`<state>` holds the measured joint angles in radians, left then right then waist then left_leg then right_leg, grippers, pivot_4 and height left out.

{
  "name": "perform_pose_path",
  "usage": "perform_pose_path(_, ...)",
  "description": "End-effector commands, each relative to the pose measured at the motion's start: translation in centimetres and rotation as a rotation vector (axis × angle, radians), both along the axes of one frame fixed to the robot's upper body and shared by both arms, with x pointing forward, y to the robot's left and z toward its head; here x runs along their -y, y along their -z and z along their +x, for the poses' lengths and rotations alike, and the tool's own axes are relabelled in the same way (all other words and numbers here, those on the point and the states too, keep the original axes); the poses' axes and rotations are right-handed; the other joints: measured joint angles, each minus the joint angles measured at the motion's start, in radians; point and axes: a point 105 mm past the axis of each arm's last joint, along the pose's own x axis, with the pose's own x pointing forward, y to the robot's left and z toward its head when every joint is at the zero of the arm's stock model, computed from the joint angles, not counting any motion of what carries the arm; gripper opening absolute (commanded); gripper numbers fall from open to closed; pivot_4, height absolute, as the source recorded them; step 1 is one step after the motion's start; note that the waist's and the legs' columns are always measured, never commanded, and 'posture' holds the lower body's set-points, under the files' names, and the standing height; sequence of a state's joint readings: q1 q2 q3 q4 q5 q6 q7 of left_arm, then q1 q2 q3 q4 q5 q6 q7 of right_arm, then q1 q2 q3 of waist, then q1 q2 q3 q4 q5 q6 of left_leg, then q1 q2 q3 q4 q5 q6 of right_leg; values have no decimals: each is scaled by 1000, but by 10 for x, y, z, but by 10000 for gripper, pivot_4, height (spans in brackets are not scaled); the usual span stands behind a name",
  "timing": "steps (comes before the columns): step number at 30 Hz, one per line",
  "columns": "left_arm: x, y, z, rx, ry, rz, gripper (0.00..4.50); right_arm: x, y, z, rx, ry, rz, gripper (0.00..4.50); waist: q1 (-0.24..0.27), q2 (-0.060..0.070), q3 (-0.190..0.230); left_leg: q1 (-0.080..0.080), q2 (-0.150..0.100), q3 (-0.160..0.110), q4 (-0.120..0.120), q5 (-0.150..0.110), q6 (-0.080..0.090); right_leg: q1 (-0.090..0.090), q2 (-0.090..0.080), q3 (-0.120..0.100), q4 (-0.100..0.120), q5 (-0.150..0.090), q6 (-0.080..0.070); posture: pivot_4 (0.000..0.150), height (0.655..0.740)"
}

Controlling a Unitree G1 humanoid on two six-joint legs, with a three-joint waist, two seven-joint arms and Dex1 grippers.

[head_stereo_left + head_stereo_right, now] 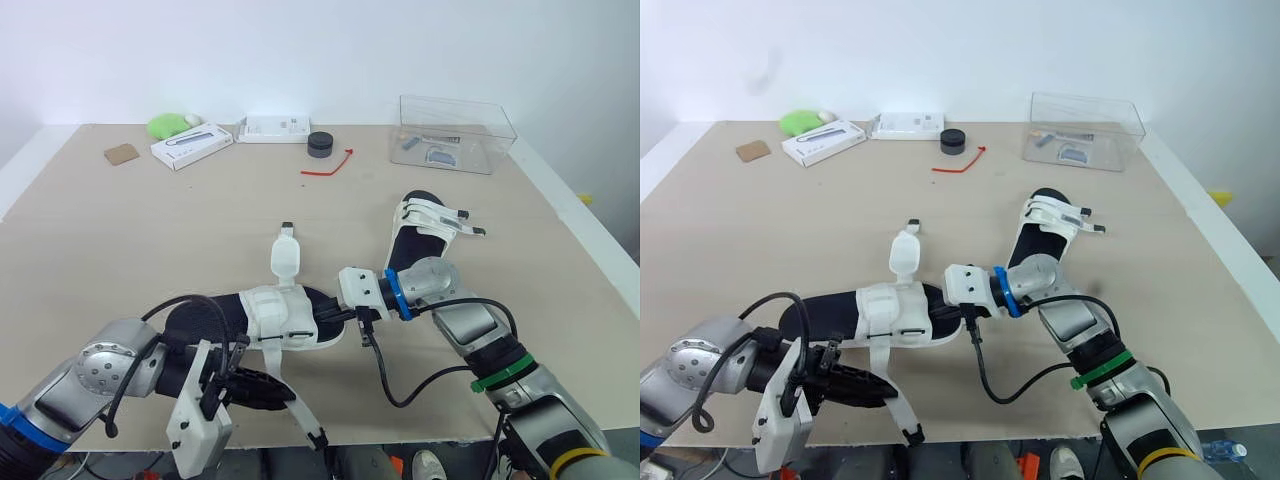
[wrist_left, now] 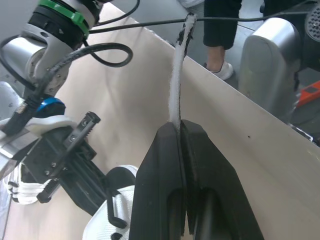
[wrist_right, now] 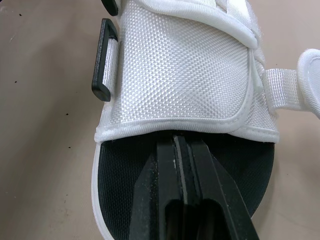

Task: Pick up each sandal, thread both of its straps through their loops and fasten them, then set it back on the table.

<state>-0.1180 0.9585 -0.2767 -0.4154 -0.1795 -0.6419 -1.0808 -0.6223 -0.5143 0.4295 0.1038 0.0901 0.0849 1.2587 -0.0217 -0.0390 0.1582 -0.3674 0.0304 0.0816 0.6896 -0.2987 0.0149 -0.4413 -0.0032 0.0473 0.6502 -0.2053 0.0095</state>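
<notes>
Near the front edge of the surface (image 1: 150,230) lies a sandal (image 1: 270,315) with a black sole and a white mesh upper, toe end toward the robot's right. One long white strap (image 2: 175,85) runs from its side out past the front edge. The left end effector (image 2: 179,131) is clamped on this strap, its fingers pressed together with the webbing rising from between the tips. A second, rounded strap tab (image 1: 285,258) sticks out from the far side of the upper and lies flat. A black loop (image 3: 104,60) is fixed to the side of the upper.

The right end effector (image 3: 181,142) sits at the sandal's open toe. Its fingers are together over the black footbed, tips touching the hem of the white upper; whether they pinch anything cannot be told.

Behind the right arm, well apart from the first, rests the other sandal (image 1: 425,225), white straps across it.

Along the far edge stand a clear plastic box (image 1: 455,130), a small black round object (image 1: 320,143), a red cord (image 1: 330,165), a white carton (image 1: 192,145) and a green lump (image 1: 170,125).

Beyond the front edge, a person's dark leg (image 2: 220,30) is visible.
</notes>
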Motion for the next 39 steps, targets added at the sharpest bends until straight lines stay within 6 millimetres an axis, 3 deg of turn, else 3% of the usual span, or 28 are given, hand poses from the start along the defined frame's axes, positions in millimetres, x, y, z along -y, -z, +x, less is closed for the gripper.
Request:
perform_pose_path(1,4,-17,2,-14,-40,-89,305,9,14,4,-19,30,-78,0,0,0,0,0,0,0,0,0,0,0,0,0,0,0,0,1500,7400)
perform_pose_path(5,6,-28,9,-104,-117,-163,305,9,14,4,-19,28,-80,0,0,0,0,0,0,0,0,0,0,0,0,0,0,0,0,1500,7400)
perform_pose_path(11,1,-50,46,-562,-382,-373,305,8,15,3,-22,20,-80,0,0,0,0,0,0,-2,1,1,1,1,0,-1,0,-2,6,1500,7400)
perform_pose_path(24,-20,-62,87,-1326,-551,-604,305,9,14,3,-16,23,-81,0,0,0,0,0,-1,-3,1,1,0,1,1,-1,1,1,2,1500,7400)
perform_pose_path(39,-44,-34,104,-1483,-733,-726,305,11,15,0,-17,23,-86,0,0,0,0,-1,-3,-4,1,2,-2,1,0,0,0,1,1,1500,7400)
